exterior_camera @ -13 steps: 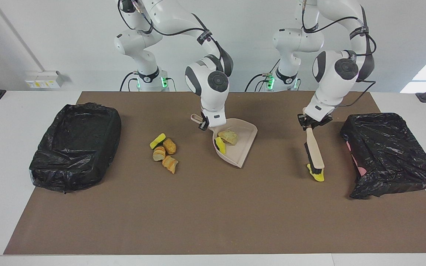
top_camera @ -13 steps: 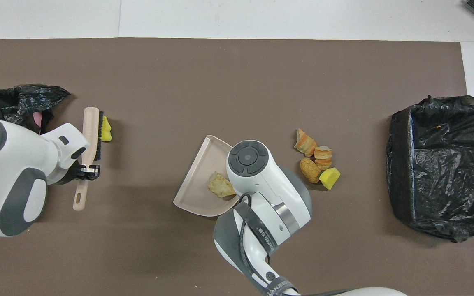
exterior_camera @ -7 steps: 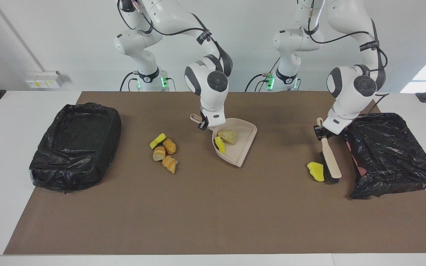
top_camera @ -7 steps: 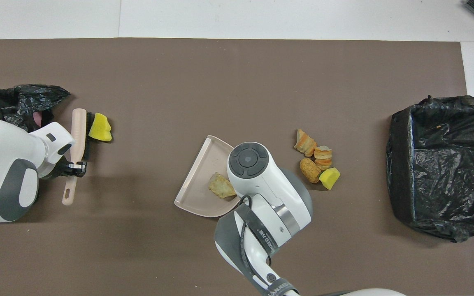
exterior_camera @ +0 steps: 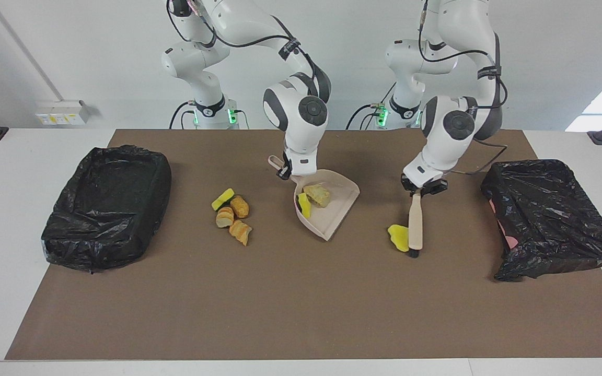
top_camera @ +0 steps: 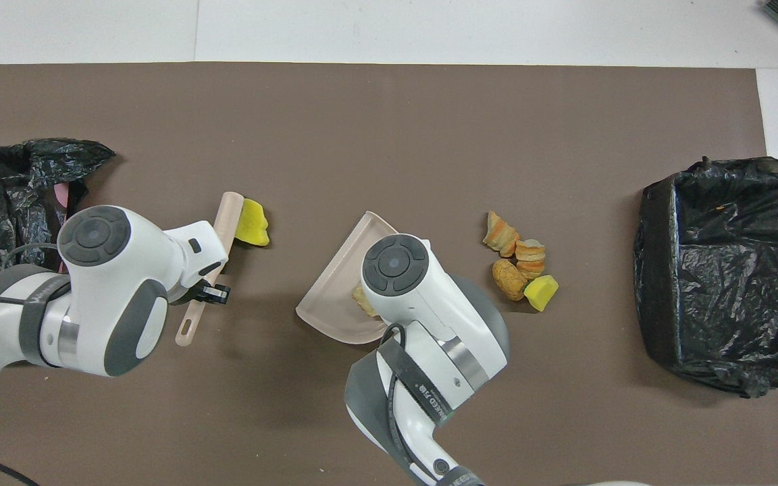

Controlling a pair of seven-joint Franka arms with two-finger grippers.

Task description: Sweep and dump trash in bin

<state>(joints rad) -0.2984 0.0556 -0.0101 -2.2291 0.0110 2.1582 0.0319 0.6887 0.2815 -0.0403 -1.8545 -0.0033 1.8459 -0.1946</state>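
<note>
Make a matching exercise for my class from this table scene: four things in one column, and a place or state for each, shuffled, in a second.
Things
1. brush
2. dustpan
3. loose yellow chunk
4. pile of four pieces

Places or states
A. held by the right end effector
B. lying against the brush head
C. held by the left end effector
D. on the mat between dustpan and open-topped bin

Pairs: 1-C, 2-A, 3-B, 4-D

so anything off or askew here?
The black bin at the left arm's end looks tipped and crumpled, something pink showing at its edge; the other bin sits flat. Left gripper holds the brush beside a lone yellow chunk.
</note>
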